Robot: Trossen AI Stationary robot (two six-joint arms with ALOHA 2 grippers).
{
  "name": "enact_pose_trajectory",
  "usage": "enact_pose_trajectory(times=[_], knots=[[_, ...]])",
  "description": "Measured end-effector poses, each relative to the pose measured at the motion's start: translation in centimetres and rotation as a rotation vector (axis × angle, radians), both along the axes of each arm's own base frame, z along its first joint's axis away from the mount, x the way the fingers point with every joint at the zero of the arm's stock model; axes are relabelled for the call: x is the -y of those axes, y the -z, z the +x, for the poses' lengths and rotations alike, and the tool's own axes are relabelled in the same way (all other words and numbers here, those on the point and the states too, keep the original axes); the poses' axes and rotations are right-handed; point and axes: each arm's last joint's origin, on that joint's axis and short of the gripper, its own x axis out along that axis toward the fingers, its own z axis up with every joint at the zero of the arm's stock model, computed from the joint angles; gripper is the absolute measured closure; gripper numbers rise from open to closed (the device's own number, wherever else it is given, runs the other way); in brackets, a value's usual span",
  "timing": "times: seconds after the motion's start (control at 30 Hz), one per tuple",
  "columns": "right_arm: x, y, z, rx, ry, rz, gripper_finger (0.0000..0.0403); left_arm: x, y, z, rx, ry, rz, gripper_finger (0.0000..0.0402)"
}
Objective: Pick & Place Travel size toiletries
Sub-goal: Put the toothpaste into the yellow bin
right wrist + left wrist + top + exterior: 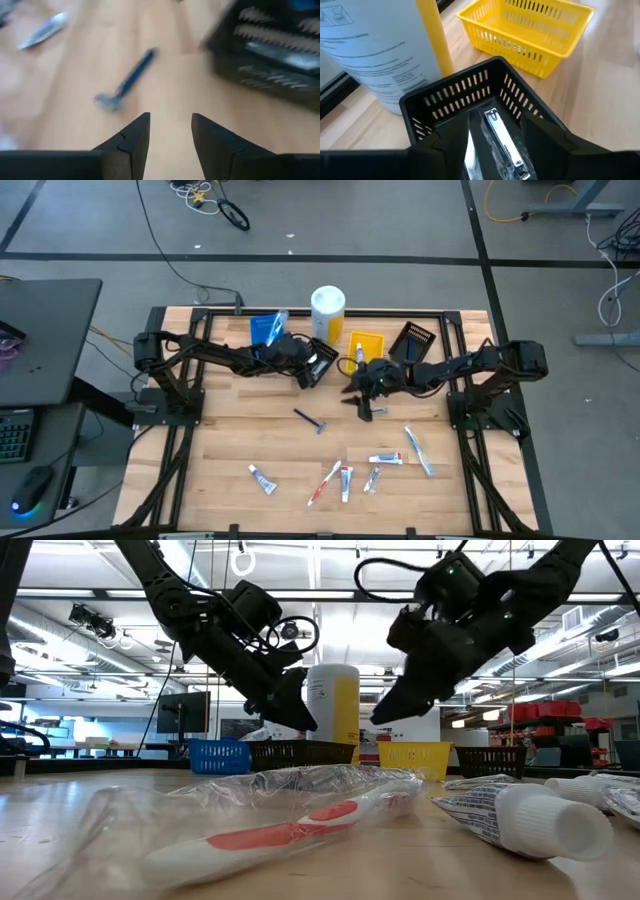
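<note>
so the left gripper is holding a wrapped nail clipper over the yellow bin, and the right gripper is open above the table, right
Not quite: the left gripper is empty over the black bin, with the wrapped nail clipper lying in it, as the left wrist view shows; the yellow bin sits beyond it. The rest stands: the right gripper is open above the table.

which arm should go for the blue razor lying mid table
Right, probably. The right gripper is open and empty with the blue razor just ahead. The left gripper is empty over the black bin, with a wrapped metal item lying in it.
</note>
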Motion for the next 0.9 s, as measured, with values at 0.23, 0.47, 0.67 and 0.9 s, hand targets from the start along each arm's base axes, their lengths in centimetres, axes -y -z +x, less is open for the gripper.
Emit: enact_pose_trajectory(times=[0.23, 0.47, 0.67, 0.9], knots=[[-5.2, -0.1, -1.6, -0.142, -0.145, 0.097, 0.0249, 0.0, 0.0, 0.0, 0.025, -0.031, -0.044, 0.0217], [-10.3, -0.4, -4.1, -0.285, -0.211, 0.163, 0.0249, 0.0, 0.0, 0.0, 0.041, -0.054, -0.077, 0.0228], [-13.8, 0.5, -6.9, -0.413, -0.17, 0.051, 0.0249, 0.0, 0.0, 0.0, 0.047, -0.059, -0.085, 0.0235], [-15.3, 1.0, -8.0, -0.425, -0.103, 0.003, 0.0249, 0.0, 0.0, 0.0, 0.054, -0.066, -0.094, 0.0242]])
